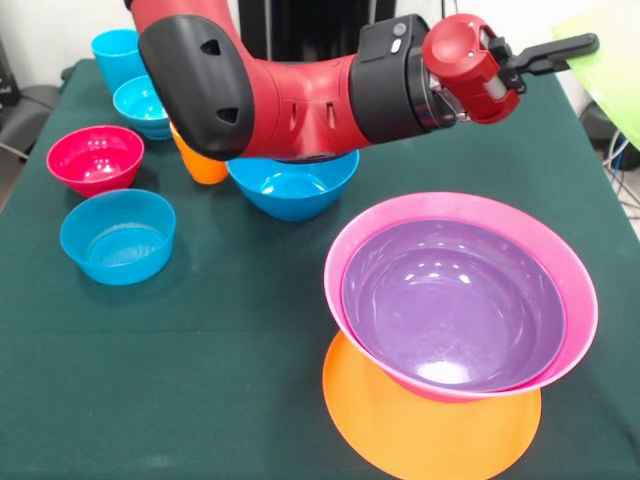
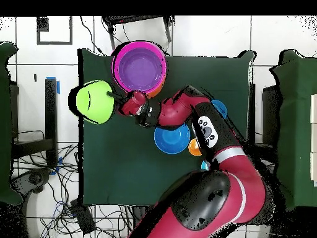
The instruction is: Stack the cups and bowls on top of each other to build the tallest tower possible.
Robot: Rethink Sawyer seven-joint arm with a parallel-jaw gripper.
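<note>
The tower stands at the front right: an orange bowl (image 1: 430,430) as flat base, with a pink bowl (image 1: 570,280) on it and a purple bowl (image 1: 450,300) nested inside. My gripper (image 1: 575,45) is at the upper right, shut on the rim of a green bowl (image 1: 612,60) held in the air. In the overhead view the gripper (image 2: 112,95) holds the green bowl (image 2: 93,102) over the table's edge, beside the purple bowl (image 2: 139,65). A big blue bowl (image 1: 293,188) and an orange cup (image 1: 203,162) sit under my arm. A light blue cup (image 1: 116,55) stands at the far left.
At the left are a small red bowl (image 1: 95,158) and two small light blue bowls, one nearer the front (image 1: 118,236) and one by the blue cup (image 1: 140,105). My arm spans the back of the table.
</note>
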